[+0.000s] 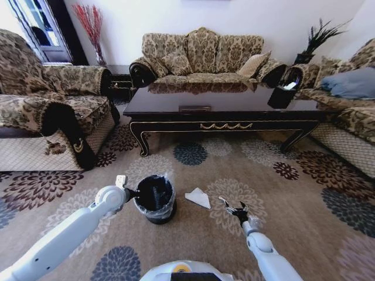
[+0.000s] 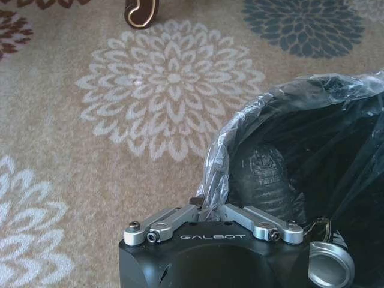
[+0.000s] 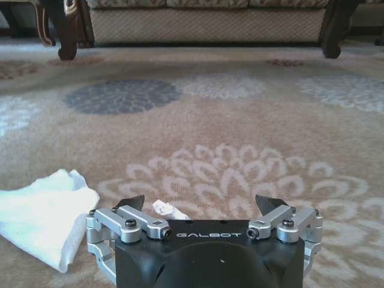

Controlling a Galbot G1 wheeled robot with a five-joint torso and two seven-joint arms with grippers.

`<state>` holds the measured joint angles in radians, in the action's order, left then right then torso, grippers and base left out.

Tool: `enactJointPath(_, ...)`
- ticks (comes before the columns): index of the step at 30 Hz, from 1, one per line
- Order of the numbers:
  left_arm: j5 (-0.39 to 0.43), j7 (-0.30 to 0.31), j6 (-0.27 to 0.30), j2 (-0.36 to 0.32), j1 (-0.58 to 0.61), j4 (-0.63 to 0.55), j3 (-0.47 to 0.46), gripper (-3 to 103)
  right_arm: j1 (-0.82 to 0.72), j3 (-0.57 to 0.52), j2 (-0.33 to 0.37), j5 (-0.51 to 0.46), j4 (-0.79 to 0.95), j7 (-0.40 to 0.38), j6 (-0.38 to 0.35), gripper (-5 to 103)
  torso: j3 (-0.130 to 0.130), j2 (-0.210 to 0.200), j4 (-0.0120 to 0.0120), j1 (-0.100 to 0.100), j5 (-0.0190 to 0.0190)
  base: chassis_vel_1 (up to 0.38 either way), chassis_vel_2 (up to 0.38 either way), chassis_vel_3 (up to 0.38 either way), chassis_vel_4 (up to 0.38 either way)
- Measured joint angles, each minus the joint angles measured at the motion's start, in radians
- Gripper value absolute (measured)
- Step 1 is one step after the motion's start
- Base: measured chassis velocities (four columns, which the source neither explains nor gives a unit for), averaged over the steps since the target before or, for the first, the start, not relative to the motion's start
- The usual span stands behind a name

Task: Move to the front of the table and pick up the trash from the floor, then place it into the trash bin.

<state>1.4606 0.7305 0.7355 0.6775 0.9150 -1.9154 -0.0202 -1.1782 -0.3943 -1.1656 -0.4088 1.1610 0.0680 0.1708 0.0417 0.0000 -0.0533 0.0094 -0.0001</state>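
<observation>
The trash bin [image 1: 154, 199] stands on the carpet in front of the table [image 1: 222, 109], black with a clear liner. My left gripper [image 1: 132, 191] is shut on its near rim; the left wrist view shows the gripper [image 2: 207, 207] pinching the liner of the bin [image 2: 312, 138]. A ribbed, bottle-like shape [image 2: 265, 175] lies inside. A white triangular paper piece of trash [image 1: 198, 198] lies just right of the bin. My right gripper [image 1: 231, 205] hovers open, low over the carpet, to the paper's right. In the right wrist view the gripper [image 3: 201, 205] has the paper [image 3: 43, 217] beside it and a small white scrap [image 3: 168, 209] between its fingers.
A black box-shaped holder [image 1: 281, 96] sits on the table's right end. An armchair [image 1: 53, 117] stands at the left, a sofa [image 1: 202, 58] behind the table, another sofa [image 1: 351, 111] at the right. Open flowered carpet [image 1: 304, 222] spreads to my right.
</observation>
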Motion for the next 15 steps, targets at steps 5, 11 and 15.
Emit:
enactJointPath(5, 0.0, 0.0, 0.0, -0.005, 0.015, -0.003, -0.011, 0, 0.064, 0.032, -0.006, 0.001, -0.086, 0.002, 0.003, 100, 0.0, 0.0, -0.0001, 0.0, 0.0, 0.0, 0.0, 0.0, 0.0)
enactJointPath(11, 0.003, 0.002, 0.0, -0.011, 0.019, -0.005, -0.026, 0, 0.107, 0.057, -0.013, 0.001, -0.16, 0.011, 0.014, 100, 0.0, 0.0, -0.0001, 0.0, 0.0001, 0.0, 0.0, 0.0, 0.0)
enactJointPath(15, 0.005, 0.01, 0.0, -0.012, 0.026, -0.009, -0.03, 0, 0.134, 0.069, -0.019, 0.005, -0.208, 0.025, 0.024, 102, 0.0, 0.0, -0.0001, 0.0, 0.0001, 0.0, 0.0, 0.0, 0.0)
